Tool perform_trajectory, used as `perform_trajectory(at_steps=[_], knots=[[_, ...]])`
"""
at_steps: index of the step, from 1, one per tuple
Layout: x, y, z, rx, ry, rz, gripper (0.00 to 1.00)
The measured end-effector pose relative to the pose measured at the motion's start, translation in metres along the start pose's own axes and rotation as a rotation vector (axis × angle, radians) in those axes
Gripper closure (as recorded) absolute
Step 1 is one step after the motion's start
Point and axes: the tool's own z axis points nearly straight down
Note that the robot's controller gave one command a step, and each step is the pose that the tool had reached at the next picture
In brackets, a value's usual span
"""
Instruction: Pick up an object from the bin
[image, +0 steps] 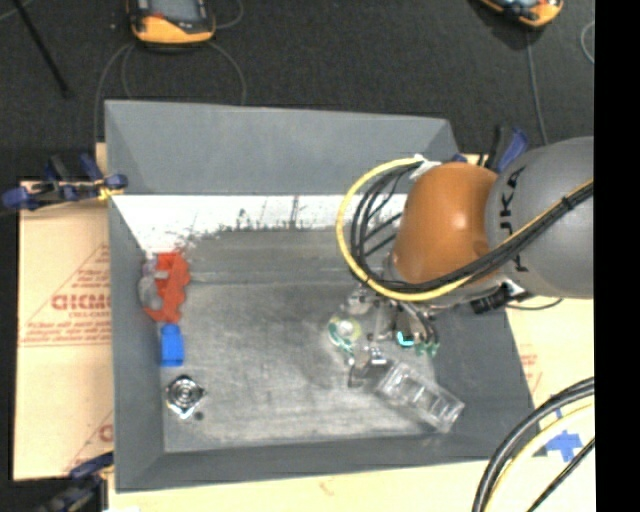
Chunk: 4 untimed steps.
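Observation:
My gripper (378, 340) hangs low over the right half of the bin floor, under the arm's orange cover. Just to its left, touching or nearly touching it, lies a small clear round thing with a greenish tint (343, 333). Directly below and to the right of the gripper, a clear plastic ribbed piece (420, 395) lies flat near the bin's front right corner. Whether anything is in the gripper's grasp is hidden.
Along the left wall lie an orange-red plastic thing (168, 284), a small blue block (172, 346) below it, and a shiny silver metal piece (184, 396) near the front left corner. The arm with its yellow and black cables covers the bin's right side.

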Motion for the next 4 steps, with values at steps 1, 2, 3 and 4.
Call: perform_trajectory(at_steps=[1, 2, 3, 4], knots=[[-0.04, -0.025, 0.066, -0.004, -0.013, 0.05, 0.0], [-0.039, -0.026, 0.067, -0.003, -0.005, 0.051, 1.0], [-0.044, -0.014, -0.019, -0.005, -0.016, 0.086, 1.0], [-0.048, -0.022, -0.118, -0.004, -0.017, 0.122, 1.0]])
